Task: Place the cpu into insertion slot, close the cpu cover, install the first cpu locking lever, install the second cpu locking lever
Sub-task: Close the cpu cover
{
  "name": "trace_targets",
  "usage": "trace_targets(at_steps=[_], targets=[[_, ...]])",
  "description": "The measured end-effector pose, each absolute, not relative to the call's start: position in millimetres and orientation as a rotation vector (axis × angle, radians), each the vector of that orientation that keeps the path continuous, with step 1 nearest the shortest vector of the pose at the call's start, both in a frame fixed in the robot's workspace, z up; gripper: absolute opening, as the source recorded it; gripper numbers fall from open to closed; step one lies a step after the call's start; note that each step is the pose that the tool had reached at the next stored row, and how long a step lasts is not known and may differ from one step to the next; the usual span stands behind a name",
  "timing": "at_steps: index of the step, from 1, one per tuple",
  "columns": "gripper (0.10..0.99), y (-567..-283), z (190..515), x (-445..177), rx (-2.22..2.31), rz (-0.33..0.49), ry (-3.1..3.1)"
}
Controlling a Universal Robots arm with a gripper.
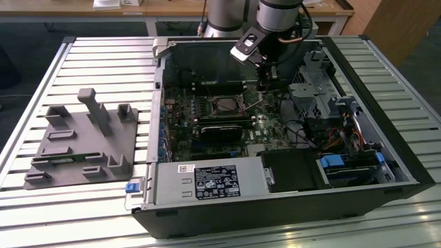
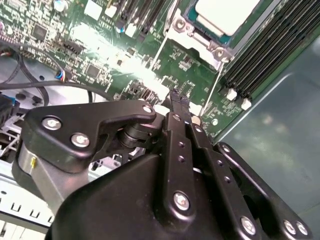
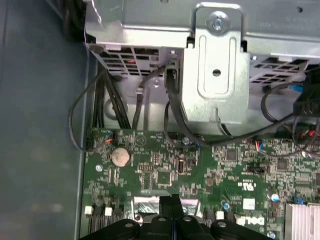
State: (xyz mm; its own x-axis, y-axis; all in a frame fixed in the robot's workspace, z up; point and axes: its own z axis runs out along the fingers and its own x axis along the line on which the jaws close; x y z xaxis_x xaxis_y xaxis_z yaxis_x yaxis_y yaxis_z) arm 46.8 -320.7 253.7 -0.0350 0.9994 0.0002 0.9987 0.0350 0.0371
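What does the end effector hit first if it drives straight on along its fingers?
Probably the green circuit board, a little way off from the cpu. The end effector, shut, points at the board in both wrist views; the gap is hard to judge.

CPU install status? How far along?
Done: cpu sits in the insertion slot, and the cpu cover looks down around it. In hand: gripper shut, empty, over the green board beside the slot. Left: locking levers; one thin rod looks raised.
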Motion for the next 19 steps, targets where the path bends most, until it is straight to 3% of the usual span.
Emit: trace_targets(at_steps=[19], targets=[[0.106, -314, 247, 70, 2.169, 0.027, 2.247]])
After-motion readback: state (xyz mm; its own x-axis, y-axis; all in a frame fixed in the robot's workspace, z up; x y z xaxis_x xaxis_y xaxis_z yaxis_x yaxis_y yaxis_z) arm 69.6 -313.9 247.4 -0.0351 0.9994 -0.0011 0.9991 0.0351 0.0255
